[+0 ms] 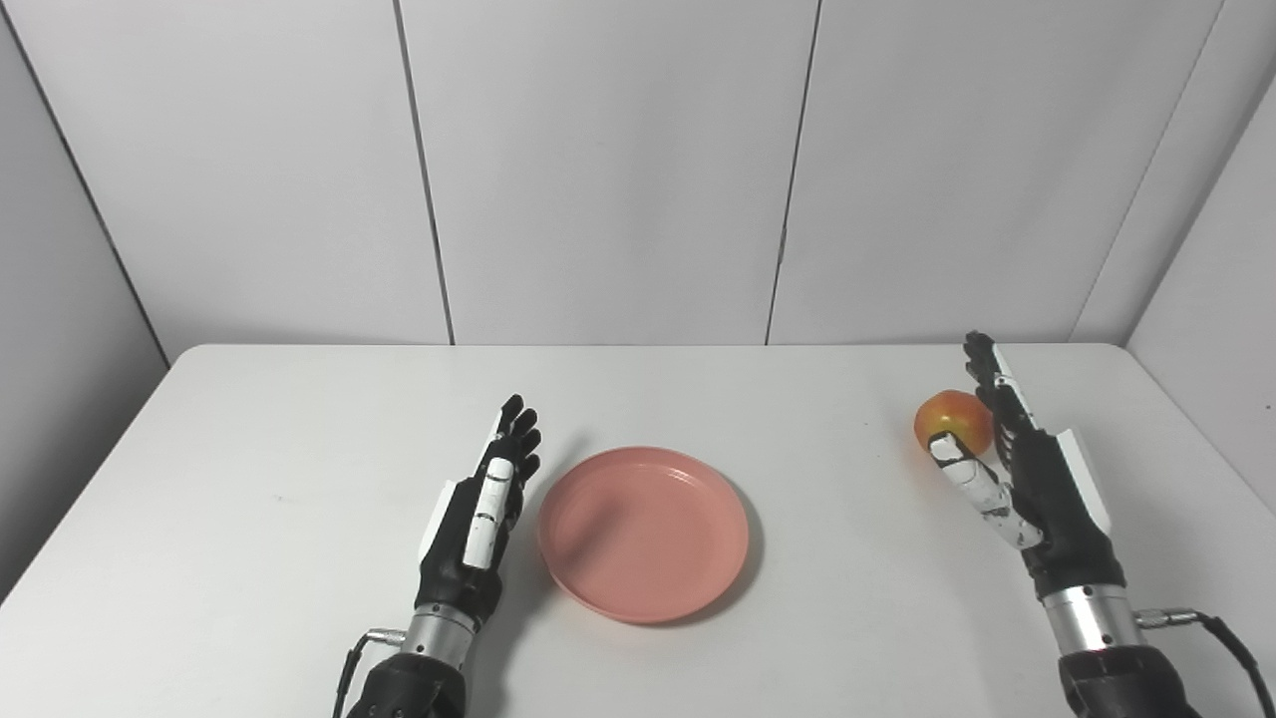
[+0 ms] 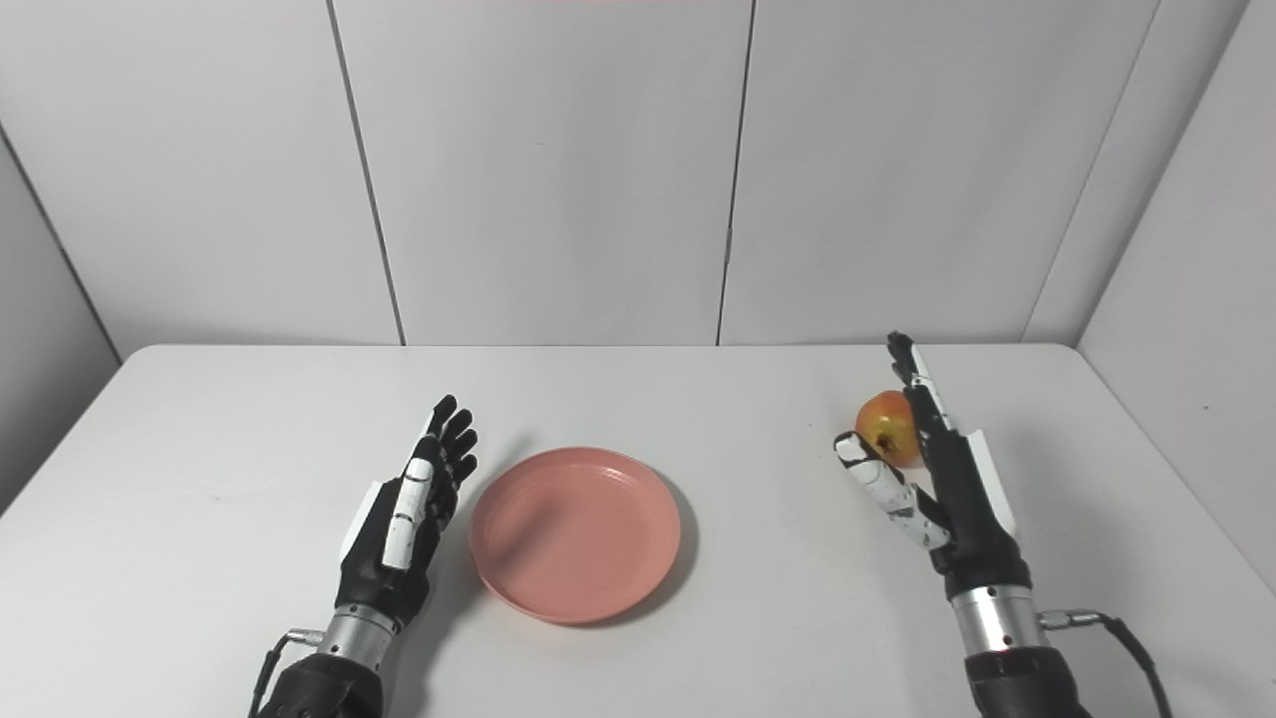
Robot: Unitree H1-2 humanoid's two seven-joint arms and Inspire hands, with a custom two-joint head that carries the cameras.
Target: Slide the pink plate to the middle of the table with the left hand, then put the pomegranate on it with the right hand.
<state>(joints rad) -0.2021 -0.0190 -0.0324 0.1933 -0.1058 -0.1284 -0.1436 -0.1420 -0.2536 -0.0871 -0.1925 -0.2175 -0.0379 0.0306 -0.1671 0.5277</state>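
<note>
The white tabletop (image 1: 249, 519) fills the lower half of both views, its far edge meeting a wall of pale grey panels (image 1: 608, 170).

The pink plate (image 1: 644, 533) lies flat on the tabletop, about midway between the left and right edges and somewhat nearer the front edge than the far one. Nothing rests on it.

The left hand (image 1: 480, 519) stands on edge just beside the plate's left rim, palm turned toward the plate, fingers straight, close together and pointing toward the far edge. It holds nothing. A narrow strip of shadowed tabletop shows between the hand and the rim, though whether they touch at the base I cannot tell.

The right hand (image 1: 1017, 469) is raised near the right edge of the tabletop, also on edge with its palm facing left. Its fingers (image 1: 987, 374) reach straight toward the far edge, and its white thumb (image 1: 972, 479) is held apart from them, so the hand is spread and grips nothing.

The pomegranate (image 1: 952, 421), red with a yellow patch, sits toward the far right corner of the tabletop, well apart from the plate. It lies beyond and below the right hand, clear of its fingers and thumb.
</note>
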